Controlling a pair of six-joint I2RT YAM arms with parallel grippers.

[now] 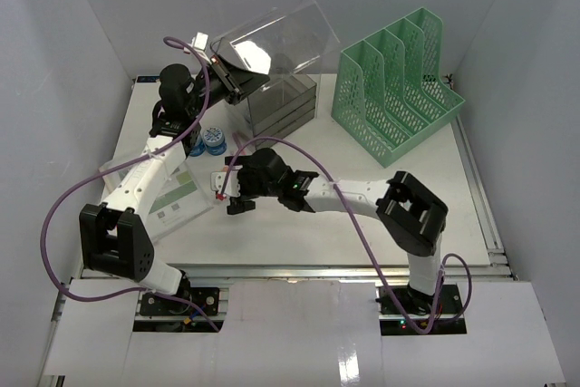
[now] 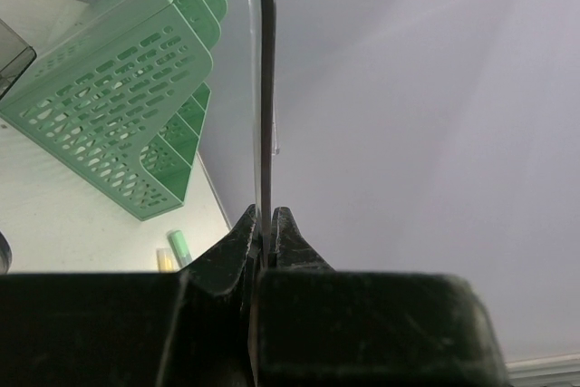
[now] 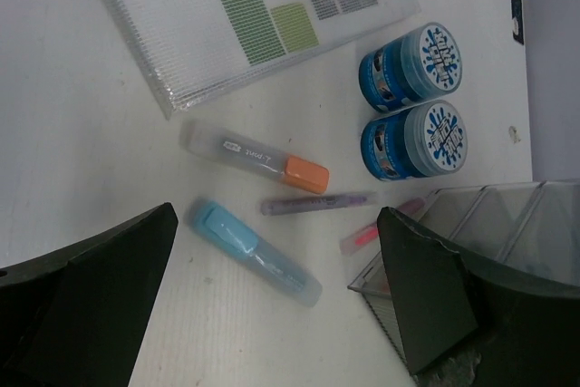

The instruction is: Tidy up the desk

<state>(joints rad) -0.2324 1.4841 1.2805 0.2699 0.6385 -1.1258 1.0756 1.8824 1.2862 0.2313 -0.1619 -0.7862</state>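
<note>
The white desk (image 1: 299,228) carries loose pens and boxes. My left gripper (image 1: 237,82) is shut on the edge of a clear plastic lid (image 1: 276,35), holding it tilted up above the smoky drawer box (image 1: 283,104). In the left wrist view the jaws (image 2: 268,224) pinch that thin lid edge (image 2: 265,115). My right gripper (image 3: 276,224) hangs open low over the desk (image 3: 72,133), its fingers straddling a light-blue marker (image 3: 254,251), a purple pen (image 3: 317,203) and a pink pen (image 3: 376,231). An orange-capped marker (image 3: 258,156) lies just beyond. In the top view the right gripper (image 1: 227,192) sits left of centre.
Two blue round jars (image 3: 412,65) (image 3: 417,140) stand beside the drawer box (image 3: 489,224). A printed sheet in a clear sleeve (image 3: 245,15) lies to the left (image 1: 168,201). The green mesh file rack (image 1: 394,88) stands back right. Green and yellow highlighters (image 2: 181,246) lie near it.
</note>
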